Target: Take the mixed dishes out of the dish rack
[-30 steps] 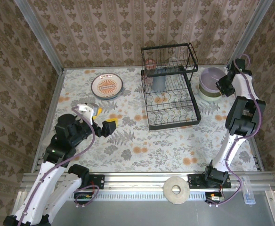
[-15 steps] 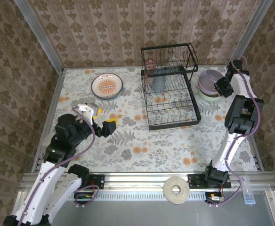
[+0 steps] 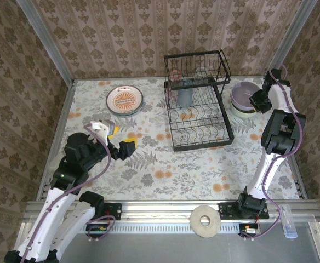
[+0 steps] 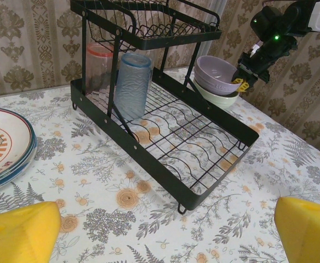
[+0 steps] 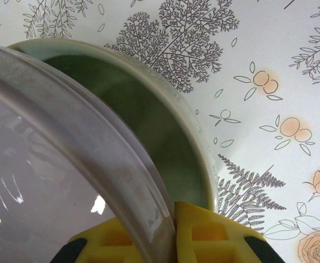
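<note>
- Right gripper (image 5: 166, 233): yellow pads pinched narrow on the rim of the lilac bowl (image 5: 50, 137), one pad inside, one outside
- In the right wrist view the lilac bowl's pale, glossy rim runs on a diagonal from upper left to bottom centre
- The cream-green bowl (image 5: 149, 126) sits directly under it, its green inside showing to the right of the lilac rim
- The lilac bowl is nested in the green one; I cannot tell if it is fully seated
- Both bowls sit on the table at upper right of the top view, just right of the dish rack (image 4: 149, 164) and off it
- Left gripper (image 3: 119, 138): jaws wide, holding nothing, hovering over the table at lower left of the top view
- Left in the rack: two tumblers, a blue-grey one (image 4: 132, 82) and a pinkish one (image 4: 98, 68), upright, long axis vertical, under the upper shelf
- From the right gripper they lie to the left in the top view, past the rack wall
- My read: letting go of the bowl comes first, and the free left arm, facing the rack's open side, suits the tumblers better
- Plates (image 3: 125, 100), orange centre on top, are stacked at upper left, already out
</note>
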